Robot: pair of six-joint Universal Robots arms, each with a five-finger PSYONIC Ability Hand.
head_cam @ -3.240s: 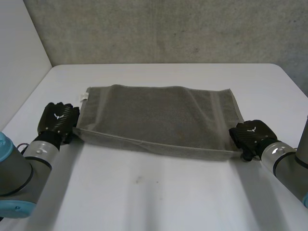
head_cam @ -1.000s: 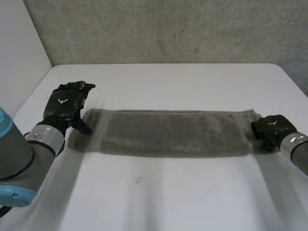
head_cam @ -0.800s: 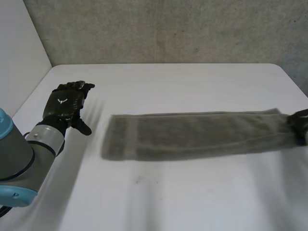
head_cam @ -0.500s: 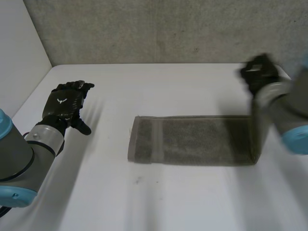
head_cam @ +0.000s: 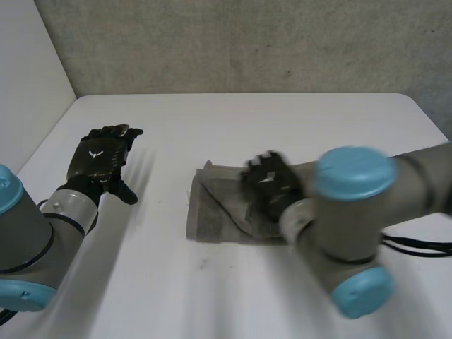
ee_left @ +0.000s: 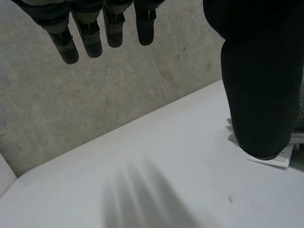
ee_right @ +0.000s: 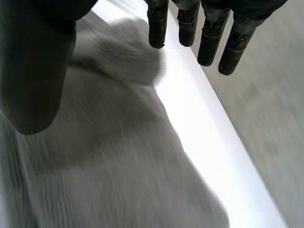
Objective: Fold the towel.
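Both sit open: the left robot hand hovers apart from the grey towel, the right robot hand spread over it on the bench. Soft, limp cloth (light, I judge); I'd pinch a corner.

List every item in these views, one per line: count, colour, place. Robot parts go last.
grey terry towel: one, grey, folded near the table's middle, under the right hand.
white label: one, white, at the towel's left edge.
white table: one, white, carrying the towel.
rough concrete wall: one, grey, behind the table.
left hand: one, black, fingers straight, apart from the towel.
right hand: one, black, fingers straight, over the towel.
left arm, right arm: two, grey with light-blue caps.
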